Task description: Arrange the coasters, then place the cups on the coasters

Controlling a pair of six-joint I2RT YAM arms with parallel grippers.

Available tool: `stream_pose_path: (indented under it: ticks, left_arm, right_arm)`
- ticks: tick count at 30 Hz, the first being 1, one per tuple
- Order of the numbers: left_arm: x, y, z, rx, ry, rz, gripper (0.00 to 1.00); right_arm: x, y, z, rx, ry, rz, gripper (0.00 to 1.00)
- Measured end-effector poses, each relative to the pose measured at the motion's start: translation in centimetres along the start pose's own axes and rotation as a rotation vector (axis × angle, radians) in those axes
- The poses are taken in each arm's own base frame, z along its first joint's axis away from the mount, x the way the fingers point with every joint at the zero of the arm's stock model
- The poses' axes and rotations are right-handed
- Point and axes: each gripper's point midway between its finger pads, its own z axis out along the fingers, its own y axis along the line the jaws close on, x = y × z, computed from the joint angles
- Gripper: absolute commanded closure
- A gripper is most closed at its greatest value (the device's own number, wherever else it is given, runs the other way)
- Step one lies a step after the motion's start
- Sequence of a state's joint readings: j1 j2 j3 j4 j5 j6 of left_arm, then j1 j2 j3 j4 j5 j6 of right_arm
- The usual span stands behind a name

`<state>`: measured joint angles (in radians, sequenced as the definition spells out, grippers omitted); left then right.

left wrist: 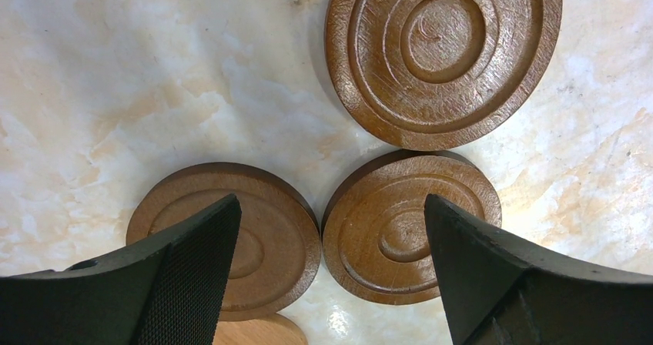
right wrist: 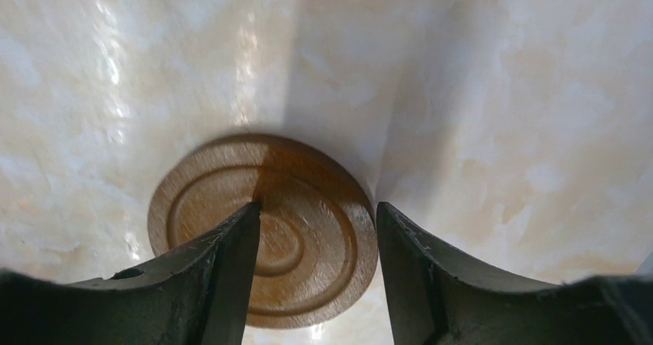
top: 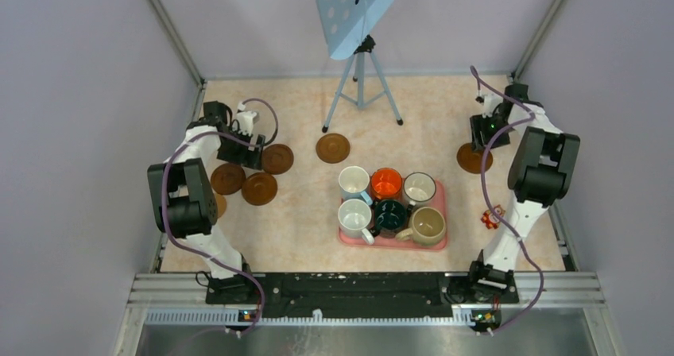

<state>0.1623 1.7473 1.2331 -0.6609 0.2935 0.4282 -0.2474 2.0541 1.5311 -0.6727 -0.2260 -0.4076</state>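
Observation:
Three brown coasters (top: 277, 158) (top: 228, 179) (top: 259, 188) lie clustered at the left, with a lighter tan coaster (top: 220, 205) half hidden by the left arm. My left gripper (top: 238, 145) hovers over them, open. In the left wrist view the left gripper (left wrist: 331, 199) spans two coasters (left wrist: 269, 237) (left wrist: 400, 229), a third coaster (left wrist: 443, 52) lies beyond, and the tan coaster (left wrist: 258, 331) peeks in below. Another coaster (top: 333, 148) lies mid-table. My right gripper (top: 481, 133) is open just above a coaster (top: 470, 159) at the right; its fingertips (right wrist: 250, 210) stand over that flat coaster (right wrist: 308, 237). Six cups (top: 386, 183) stand on the pink tray (top: 389, 242).
A tripod (top: 362, 78) carrying a blue perforated panel stands at the back centre. A small red object (top: 493, 217) lies beside the right arm, near the right edge. Grey walls close in the table on three sides.

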Motion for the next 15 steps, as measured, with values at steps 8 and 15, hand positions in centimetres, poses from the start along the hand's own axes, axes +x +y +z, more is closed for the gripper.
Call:
stream_pose_path:
  ticks: [8, 15]
  left_arm:
    - [0.2, 0.0, 0.3, 0.001, -0.004, -0.005, 0.06]
    - [-0.1, 0.1, 0.4, -0.003, -0.018, -0.008, 0.06]
  right_arm:
    - [4.1, -0.7, -1.3, -0.009, 0.09, 0.021, 0.41]
    - [4.5, 0.3, -1.3, 0.017, 0.089, 0.0, 0.55]
